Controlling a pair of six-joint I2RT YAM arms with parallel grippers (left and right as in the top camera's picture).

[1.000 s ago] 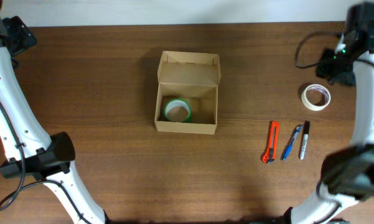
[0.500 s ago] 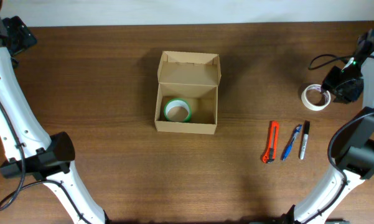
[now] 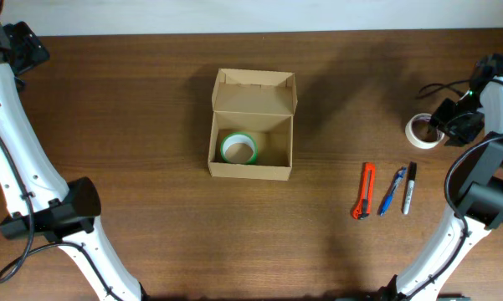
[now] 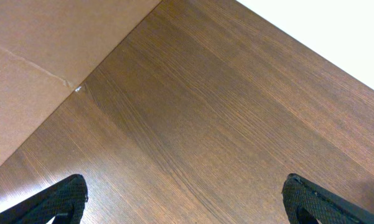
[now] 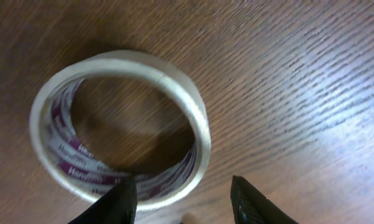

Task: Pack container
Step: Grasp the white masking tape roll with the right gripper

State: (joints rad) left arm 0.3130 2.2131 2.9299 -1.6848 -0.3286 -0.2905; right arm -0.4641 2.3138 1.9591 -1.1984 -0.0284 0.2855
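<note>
Overhead view of the table [image 3: 151, 125]. One container [image 3: 251, 138], a tan cardboard box, sits near the centre with its flap lid raised on the 12 o'clock side. It lies well apart from both pincers: at about 9 o'clock from the right gripper [image 3: 452, 124] and at about 4 o'clock from the left gripper [image 3: 21, 46], which is at the far 10 o'clock corner. There are two tape rolls. One green tape roll [image 3: 238, 148] lies flat inside the container, toward its 9 o'clock wall. One clear tape roll [image 3: 423, 130] lies on the table just at 9 o'clock of the right gripper. At about 7 o'clock from that roll lie one orange box cutter [image 3: 365, 191], one blue pen [image 3: 392, 191] and one black marker [image 3: 409, 187], side by side. In the right wrist view the right gripper [image 5: 183, 202] has its fingers [image 5: 121, 199] spread apart, one over the near rim of the clear tape roll [image 5: 121, 124] and the other over bare wood outside it; contact cannot be told. In the left wrist view the left gripper [image 4: 187, 199] also stands spread wide, with only tabletop between its tips.
</note>
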